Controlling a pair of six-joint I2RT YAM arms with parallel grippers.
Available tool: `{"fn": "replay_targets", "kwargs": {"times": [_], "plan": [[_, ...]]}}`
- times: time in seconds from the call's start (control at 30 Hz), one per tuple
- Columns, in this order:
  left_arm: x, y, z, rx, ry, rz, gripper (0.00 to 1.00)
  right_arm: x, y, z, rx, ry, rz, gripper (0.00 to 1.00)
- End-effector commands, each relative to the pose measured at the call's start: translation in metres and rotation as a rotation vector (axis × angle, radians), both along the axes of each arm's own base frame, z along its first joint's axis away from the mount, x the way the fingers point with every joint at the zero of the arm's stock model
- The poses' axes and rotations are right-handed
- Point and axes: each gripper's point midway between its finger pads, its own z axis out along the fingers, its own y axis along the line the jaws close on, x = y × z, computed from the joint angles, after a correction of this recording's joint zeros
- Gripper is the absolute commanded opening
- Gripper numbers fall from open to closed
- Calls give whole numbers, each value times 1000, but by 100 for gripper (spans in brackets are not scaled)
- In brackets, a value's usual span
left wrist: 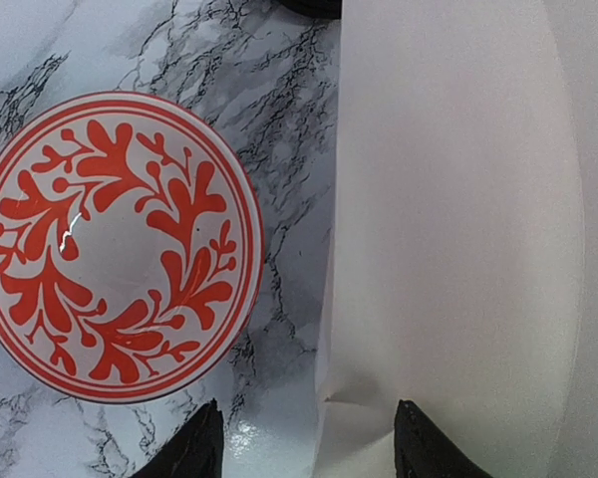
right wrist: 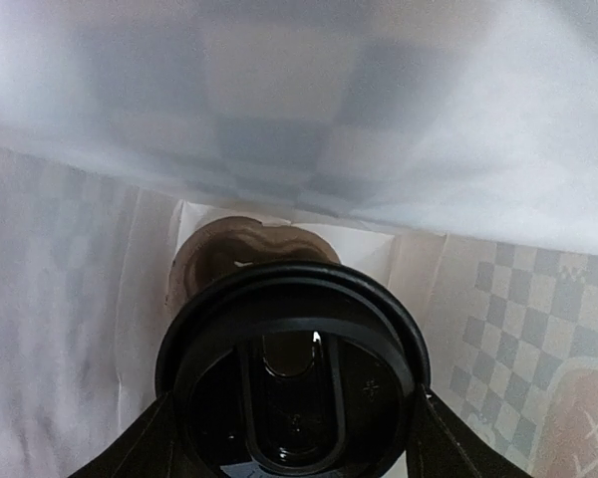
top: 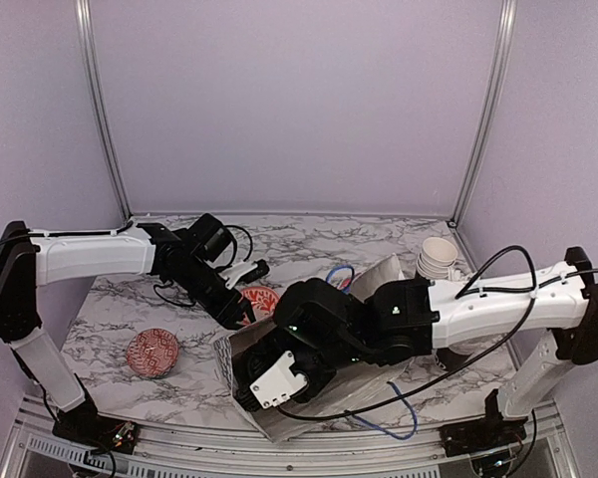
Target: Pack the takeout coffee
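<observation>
red bowl [top: 153,353]: left side of the marble table [top: 309,239]
second red bowl [top: 260,298]: mid-table, kinda half hidden
cream cups [top: 440,259]: stacked, back right

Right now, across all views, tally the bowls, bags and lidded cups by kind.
Red patterned bowls: 2
White paper bag: 1
Lidded black coffee cup: 1
Total: 4

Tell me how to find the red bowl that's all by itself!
Look at the marble table and go to its left side, near the front edge. There the red patterned bowl sits alone on the marble; the other red bowl lies farther back, right beside the white paper bag.
</observation>
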Motion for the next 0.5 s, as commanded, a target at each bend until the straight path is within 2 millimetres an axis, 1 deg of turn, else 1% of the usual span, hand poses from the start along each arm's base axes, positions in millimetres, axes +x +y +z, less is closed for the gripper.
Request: {"fn": "replay_targets", "kwargs": {"times": [0.0, 0.07, 0.13, 0.17, 0.27, 0.37, 0.47], "plan": [[-12, -12, -5, -49, 52, -79, 59, 5, 1, -11, -120, 140, -57, 34], [-13, -15, -4, -60, 54, -89, 59, 8, 5, -10, -155, 182, -68, 33], [-13, -17, -4, -76, 56, -97, 59, 13, 4, -15, -199, 202, -87, 32], [-14, -18, -4, -83, 58, -100, 59, 11, 4, -20, -220, 229, -82, 30], [-12, -18, -6, -81, 53, -96, 59, 13, 4, -23, -231, 268, -93, 30], [-6, -12, -1, -69, 16, -74, 60, 15, 7, -23, -215, 277, -98, 30], [9, 0, 12, -68, -36, -18, 62, 18, 6, -25, -190, 288, -104, 30]]}}
